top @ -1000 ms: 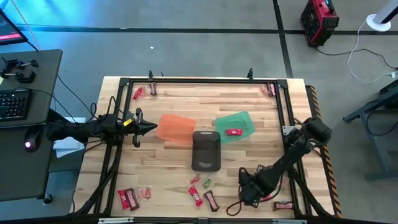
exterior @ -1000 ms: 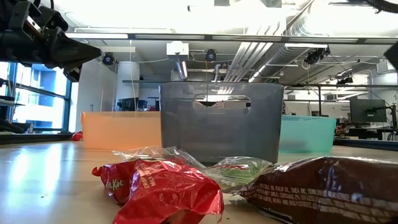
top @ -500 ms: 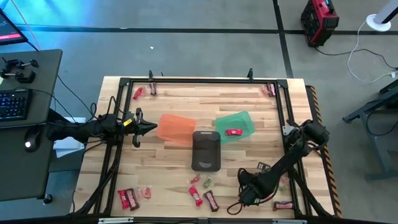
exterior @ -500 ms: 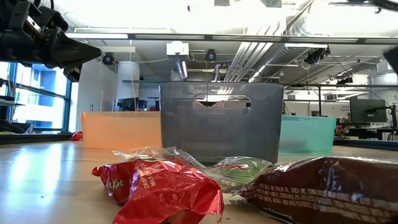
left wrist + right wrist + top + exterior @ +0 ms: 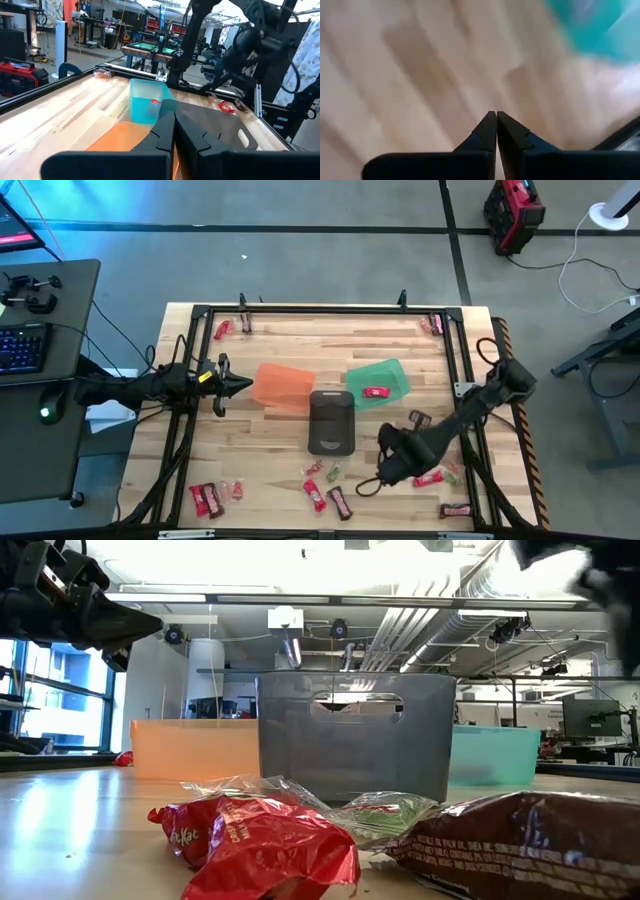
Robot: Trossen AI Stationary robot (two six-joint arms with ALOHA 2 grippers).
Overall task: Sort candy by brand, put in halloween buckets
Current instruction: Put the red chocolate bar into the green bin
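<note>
Three halloween buckets stand mid-table: orange (image 5: 282, 385), green (image 5: 378, 380) with one red candy (image 5: 375, 392) in it, and dark grey (image 5: 331, 420). Candy lies in loose groups on the wood: red and brown pieces near the front edge (image 5: 315, 495), more at the front left (image 5: 207, 498), and a red piece (image 5: 430, 478) beside my right gripper. My right gripper (image 5: 386, 468) hangs above the table's near right part, shut (image 5: 496, 116) with nothing showing between its fingers. My left gripper (image 5: 245, 386) waits shut, left of the orange bucket.
A black frame rail (image 5: 320, 311) runs around the tabletop. Small candy clusters sit in the far left corner (image 5: 225, 330) and the far right corner (image 5: 432, 325). A brown bar (image 5: 455, 509) lies at the near right. Bare wood shows between the buckets and the left rail.
My right gripper has moved from the near edge toward the far edge and a little toward the table's left, rising, so its arm now shows blurred at the top of the low view. The red candy beside it lies uncovered on the table.
</note>
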